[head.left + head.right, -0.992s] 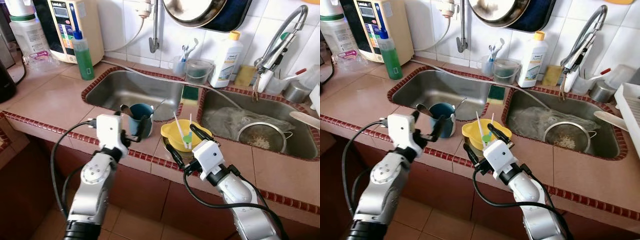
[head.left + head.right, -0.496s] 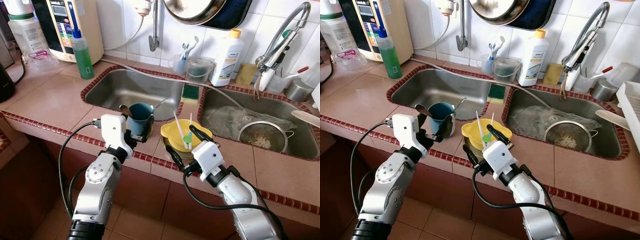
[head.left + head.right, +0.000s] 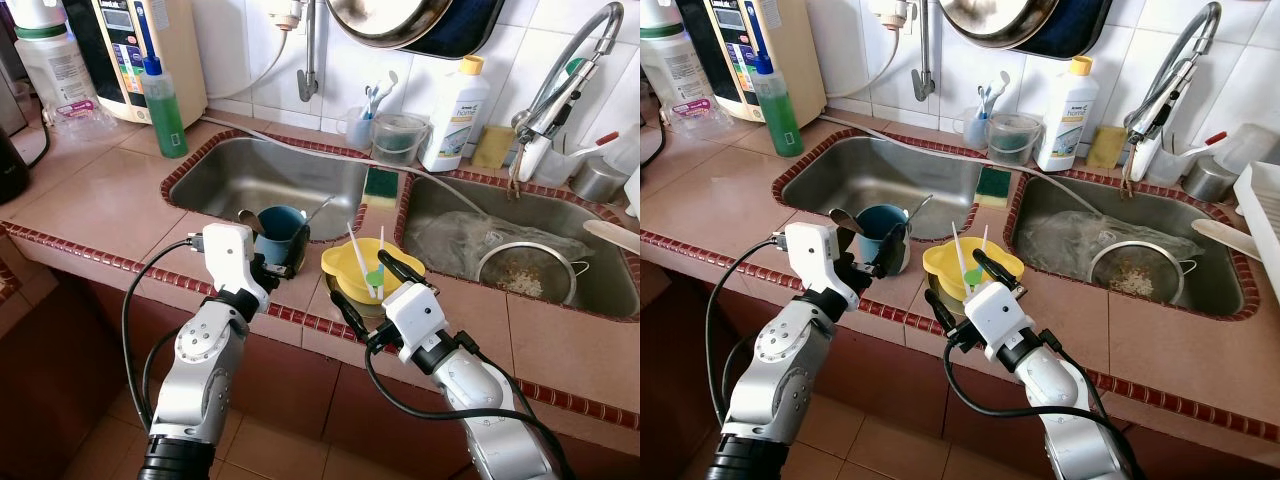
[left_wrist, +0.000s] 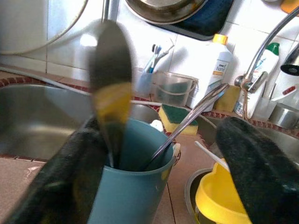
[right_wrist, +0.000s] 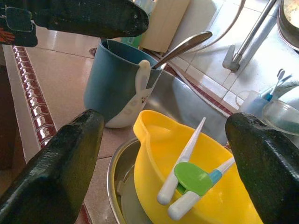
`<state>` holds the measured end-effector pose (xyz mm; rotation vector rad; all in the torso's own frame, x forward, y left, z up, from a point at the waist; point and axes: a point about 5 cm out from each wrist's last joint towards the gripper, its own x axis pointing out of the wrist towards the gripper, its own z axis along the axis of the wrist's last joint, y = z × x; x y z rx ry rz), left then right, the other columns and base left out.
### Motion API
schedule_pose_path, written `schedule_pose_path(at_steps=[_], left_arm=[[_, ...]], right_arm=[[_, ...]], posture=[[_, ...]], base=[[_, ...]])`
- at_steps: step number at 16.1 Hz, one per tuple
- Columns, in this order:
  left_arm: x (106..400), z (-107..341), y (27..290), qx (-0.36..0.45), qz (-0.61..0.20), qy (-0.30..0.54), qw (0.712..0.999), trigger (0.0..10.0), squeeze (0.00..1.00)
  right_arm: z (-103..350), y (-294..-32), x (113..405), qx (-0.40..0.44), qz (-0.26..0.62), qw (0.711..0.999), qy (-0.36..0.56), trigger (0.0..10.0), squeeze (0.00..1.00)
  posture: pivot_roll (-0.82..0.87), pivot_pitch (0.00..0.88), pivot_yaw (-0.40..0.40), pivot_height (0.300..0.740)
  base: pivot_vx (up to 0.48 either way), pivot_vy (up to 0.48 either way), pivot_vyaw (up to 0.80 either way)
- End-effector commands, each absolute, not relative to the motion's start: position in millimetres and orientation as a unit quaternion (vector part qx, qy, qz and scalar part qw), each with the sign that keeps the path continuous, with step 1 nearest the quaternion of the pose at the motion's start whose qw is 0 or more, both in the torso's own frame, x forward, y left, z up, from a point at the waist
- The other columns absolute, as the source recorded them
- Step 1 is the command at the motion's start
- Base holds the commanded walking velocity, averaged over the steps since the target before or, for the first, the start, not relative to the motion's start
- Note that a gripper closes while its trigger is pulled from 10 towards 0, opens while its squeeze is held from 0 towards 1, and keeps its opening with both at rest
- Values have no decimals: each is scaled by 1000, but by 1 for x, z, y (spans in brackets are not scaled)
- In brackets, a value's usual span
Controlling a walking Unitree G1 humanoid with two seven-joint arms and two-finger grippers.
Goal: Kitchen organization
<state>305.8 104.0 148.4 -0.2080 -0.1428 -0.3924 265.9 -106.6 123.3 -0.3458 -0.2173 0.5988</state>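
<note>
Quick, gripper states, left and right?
Left gripper: open, fingers either side of the blue cup.
Right gripper: open, holding nothing, at the yellow bowl.

Over the last second the left hand (image 3: 282, 252) moved in from the bench edge toward the blue plastic cup (image 3: 279, 233) holding metal spoons, and its open black fingers (image 4: 252, 172) came to sit on either side of the cup, with the arm's elbow raised nearer the bench.
</note>
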Motion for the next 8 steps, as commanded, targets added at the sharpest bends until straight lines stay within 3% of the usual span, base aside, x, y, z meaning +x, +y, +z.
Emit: schedule_pose_path(at_steps=[1,8], left_arm=[[308,154,102,-108,-201,-81,970,0,0],[306,153,104,-109,-200,-82,970,0,0]], right_arm=[[129,-106,266,-175,292,933,-116,10000,0],[129,-105,266,-178,293,932,-116,10000,0]], posture=[[-103,6,-19,740],[-99,6,-22,740]], base=[[0,0,0],[0,0,0]])
